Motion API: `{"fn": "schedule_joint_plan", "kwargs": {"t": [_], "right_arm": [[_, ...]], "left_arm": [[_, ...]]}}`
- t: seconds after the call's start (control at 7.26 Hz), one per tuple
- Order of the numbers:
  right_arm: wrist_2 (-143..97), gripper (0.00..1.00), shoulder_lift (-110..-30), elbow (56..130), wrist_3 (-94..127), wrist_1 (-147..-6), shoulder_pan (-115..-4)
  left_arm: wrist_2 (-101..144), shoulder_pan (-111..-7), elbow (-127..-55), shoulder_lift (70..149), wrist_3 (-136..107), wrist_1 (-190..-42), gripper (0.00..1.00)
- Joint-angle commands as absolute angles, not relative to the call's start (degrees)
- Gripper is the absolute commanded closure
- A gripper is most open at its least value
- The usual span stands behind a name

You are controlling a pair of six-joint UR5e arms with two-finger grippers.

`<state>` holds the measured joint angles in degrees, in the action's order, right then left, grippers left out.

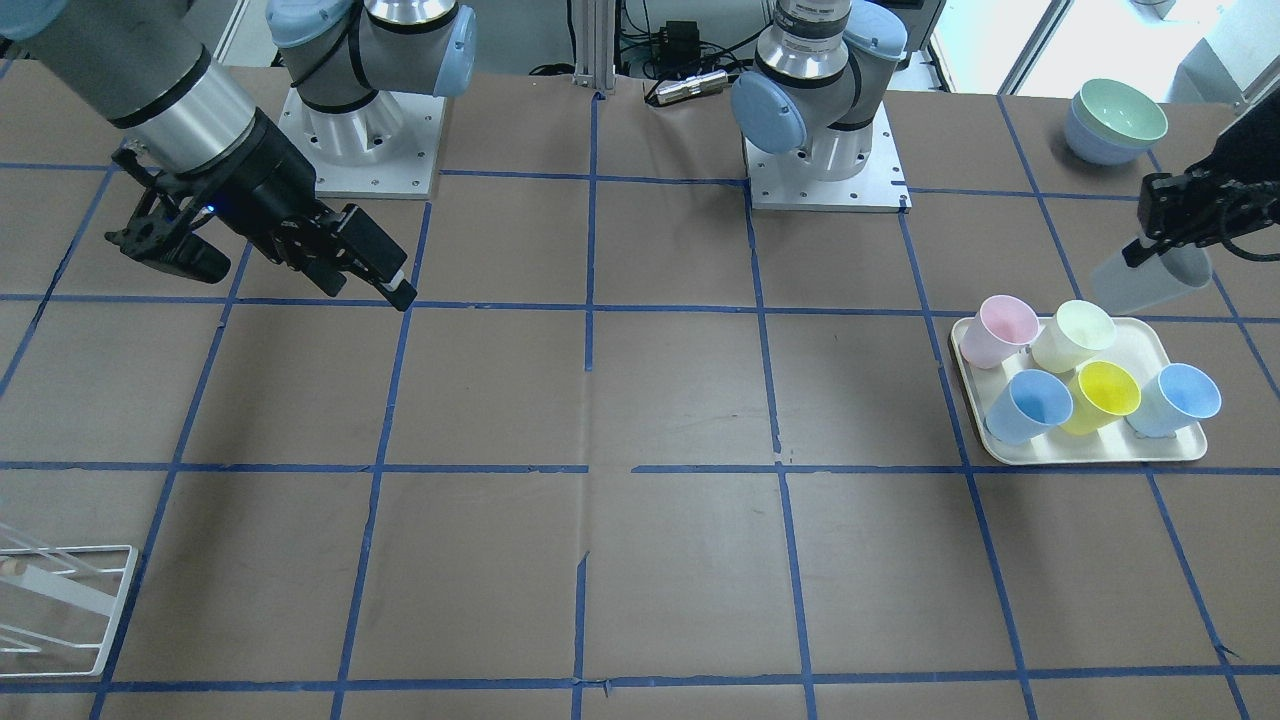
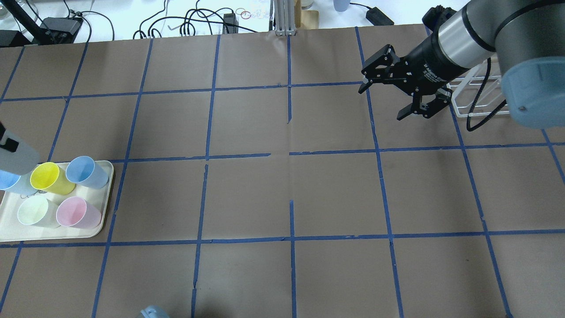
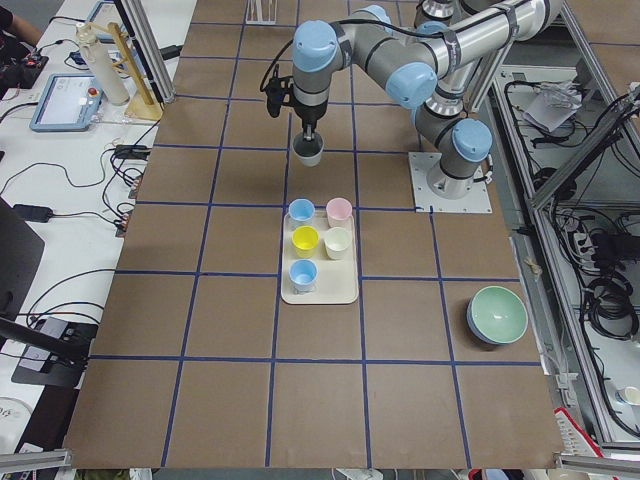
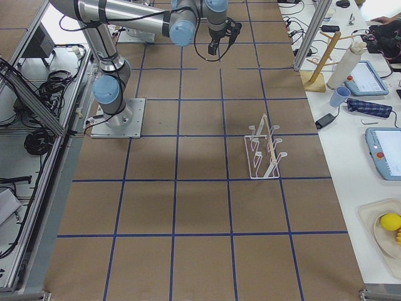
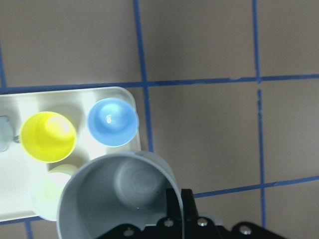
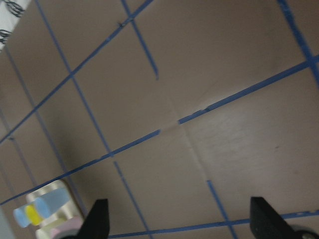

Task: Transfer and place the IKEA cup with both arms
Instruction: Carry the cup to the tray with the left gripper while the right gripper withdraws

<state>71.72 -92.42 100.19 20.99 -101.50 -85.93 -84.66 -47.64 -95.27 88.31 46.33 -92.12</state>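
The IKEA cup (image 1: 1150,282), pale grey and tapered, hangs tilted in the air just behind the tray. It also shows in the overhead view (image 2: 16,155), the left wrist view (image 5: 117,194) and the exterior left view (image 3: 308,150). My left gripper (image 1: 1140,248) is shut on its rim, with one finger inside and one outside (image 5: 180,201). My right gripper (image 1: 300,285) is open and empty above the table far on the other side. It also shows in the overhead view (image 2: 382,104) and the right wrist view (image 6: 182,221).
A cream tray (image 1: 1100,455) holds several pastel cups: pink (image 1: 1000,330), green (image 1: 1075,335), yellow (image 1: 1100,395) and two blue. Stacked pastel bowls (image 1: 1115,122) sit behind the tray. A white wire rack (image 2: 476,97) stands near the right arm.
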Motion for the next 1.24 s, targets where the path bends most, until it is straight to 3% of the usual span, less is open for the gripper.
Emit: {"fn": "schedule_joint_plan", "kwargs": {"t": [0.0, 0.41, 1.1], "right_arm": [[87.31, 0.00, -93.34, 93.99, 19.95, -92.60, -90.60], [91.41, 0.00, -94.74, 94.12, 10.78, -89.03, -90.62], [90.71, 0.00, -96.15, 95.80, 6.94, -88.95, -90.53]], "left_arm": [[-92.34, -39.41, -97.89, 91.56, 52.55, -86.08, 1.00], [-93.25, -36.39, -107.29, 95.44, 52.12, -64.23, 1.00], [-94.38, -36.39, -110.22, 101.32, 50.98, -61.17, 1.00]]}}
